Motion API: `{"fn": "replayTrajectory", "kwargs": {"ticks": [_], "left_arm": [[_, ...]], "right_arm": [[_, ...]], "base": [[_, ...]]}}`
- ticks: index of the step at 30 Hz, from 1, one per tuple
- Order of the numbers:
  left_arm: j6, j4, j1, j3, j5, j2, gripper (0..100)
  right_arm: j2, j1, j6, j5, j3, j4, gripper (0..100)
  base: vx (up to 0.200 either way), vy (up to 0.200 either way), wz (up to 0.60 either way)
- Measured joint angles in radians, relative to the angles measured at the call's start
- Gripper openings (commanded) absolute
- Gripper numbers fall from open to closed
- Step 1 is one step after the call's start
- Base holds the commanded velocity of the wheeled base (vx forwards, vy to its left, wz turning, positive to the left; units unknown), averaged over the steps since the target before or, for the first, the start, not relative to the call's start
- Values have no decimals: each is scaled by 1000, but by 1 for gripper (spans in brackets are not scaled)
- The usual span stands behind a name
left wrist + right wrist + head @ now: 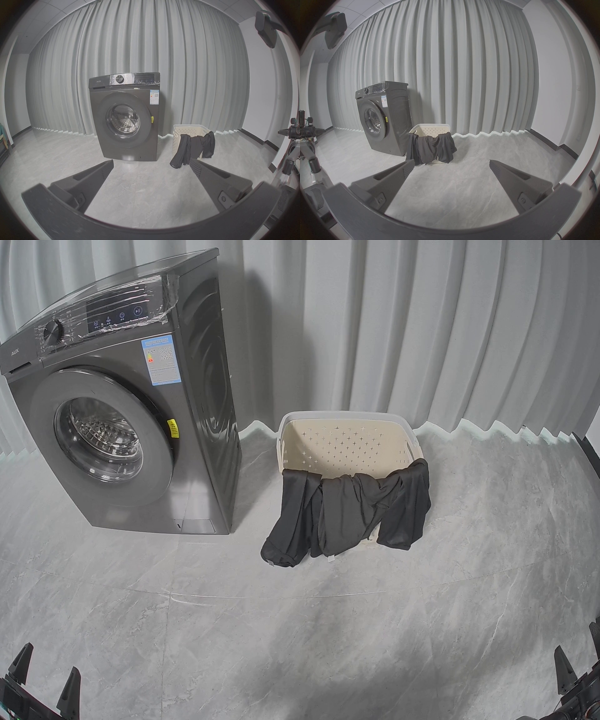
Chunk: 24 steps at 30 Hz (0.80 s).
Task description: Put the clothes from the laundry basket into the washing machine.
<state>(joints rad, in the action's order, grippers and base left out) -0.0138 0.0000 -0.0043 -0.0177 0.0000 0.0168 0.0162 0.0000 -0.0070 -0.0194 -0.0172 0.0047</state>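
A cream laundry basket (345,440) stands on the floor to the right of the grey washing machine (125,402), whose round door is closed. Black clothes (350,512) hang over the basket's front rim and reach the floor. The basket (190,128) and clothes (193,147) lie far ahead of my left gripper (151,165), which is open and holds nothing. My right gripper (451,165) is open too, well short of the clothes (431,148) and the machine (382,115). Both grippers sit low at the near corners, the left gripper (45,671) and the right gripper (578,646).
Grey marble-look floor (312,627) stretches open between me and the basket. Pleated grey curtains (406,327) line the wall behind. A dark skirting edge (587,452) runs at the far right. In each wrist view my other arm shows at the side.
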Motion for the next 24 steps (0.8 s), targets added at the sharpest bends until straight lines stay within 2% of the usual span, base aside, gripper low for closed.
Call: {"fn": "replayTrajectory", "kwargs": {"ticks": [4, 24], "left_arm": [[1, 1, 0, 0, 0, 0, 100], [1, 2, 0, 0, 0, 0, 100]], "right_arm": [[0, 0, 0, 0, 0, 0, 100], [0, 0, 0, 1, 0, 0, 100]], "base": [[0, 0, 0], [200, 0, 0]]}}
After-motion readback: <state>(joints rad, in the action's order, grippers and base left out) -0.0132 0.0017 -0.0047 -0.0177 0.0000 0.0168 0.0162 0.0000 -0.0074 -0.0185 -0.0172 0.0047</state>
